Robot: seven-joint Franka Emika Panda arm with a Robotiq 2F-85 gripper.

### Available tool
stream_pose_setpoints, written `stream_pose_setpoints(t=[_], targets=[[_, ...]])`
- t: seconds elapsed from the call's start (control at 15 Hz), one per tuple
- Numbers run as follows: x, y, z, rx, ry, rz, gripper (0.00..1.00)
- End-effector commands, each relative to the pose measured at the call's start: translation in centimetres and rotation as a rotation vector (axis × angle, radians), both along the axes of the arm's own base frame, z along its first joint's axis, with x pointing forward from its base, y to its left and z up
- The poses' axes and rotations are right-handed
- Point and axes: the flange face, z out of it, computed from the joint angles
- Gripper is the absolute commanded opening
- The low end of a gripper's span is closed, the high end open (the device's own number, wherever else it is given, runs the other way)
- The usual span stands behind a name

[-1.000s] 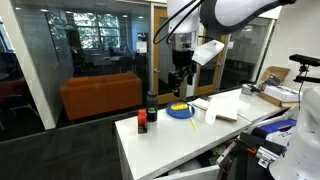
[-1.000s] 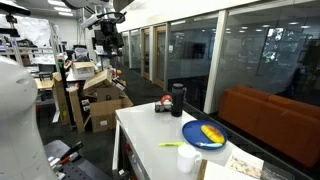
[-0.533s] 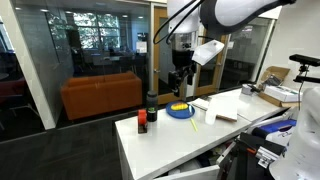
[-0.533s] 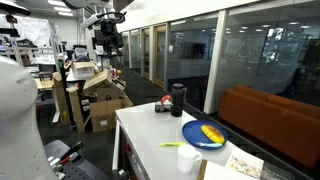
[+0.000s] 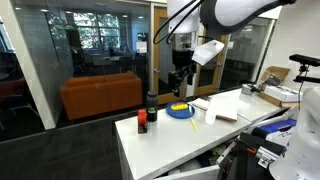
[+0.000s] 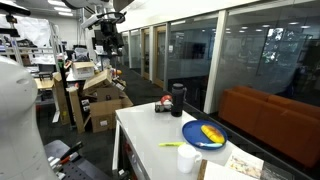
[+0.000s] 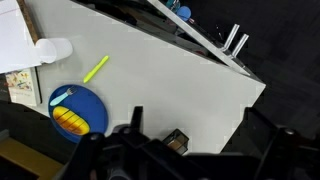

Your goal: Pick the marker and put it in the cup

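Observation:
The marker (image 7: 96,69) is a slim yellow-green stick lying flat on the white table (image 7: 170,80), between the cup and the blue dish. It also shows in both exterior views (image 5: 193,122) (image 6: 172,145). The small white cup (image 7: 52,50) stands next to it, as both exterior views show (image 5: 209,115) (image 6: 188,158). My gripper (image 7: 200,135) hangs high above the table with its fingers spread wide, open and empty. It is well clear of the marker in both exterior views (image 5: 178,78) (image 6: 108,45).
A round blue dish with yellow inside (image 7: 78,110) (image 5: 179,110) (image 6: 204,133) sits by the marker. A dark bottle (image 5: 152,104) (image 6: 178,98) and a small red-orange item (image 5: 142,122) (image 7: 177,141) stand toward one end. Papers (image 7: 15,45) lie beyond the cup.

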Motion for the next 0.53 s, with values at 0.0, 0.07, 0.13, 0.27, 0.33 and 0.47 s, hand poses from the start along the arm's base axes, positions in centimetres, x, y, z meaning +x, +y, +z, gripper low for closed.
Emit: stream_pose_setpoints(t=[0.0,0.07,0.13,0.27,0.33,0.47], targets=[[0.0,0.0,0.0,0.000,0.001,0.000,1.00],[0.3,0.2,-0.1,0.000,-0.002,0.004,1.00],[0.5,0.4,-0.2,-0.001,0.003,-0.003,1.00],[1.4,0.7,-1.1,0.013,0.026,-0.021,1.00],[2.0,0.8,-1.7,0.014,0.037,-0.041,1.00],[3.3,0.6,-3.3,0.026,0.059,-0.078,1.00]])
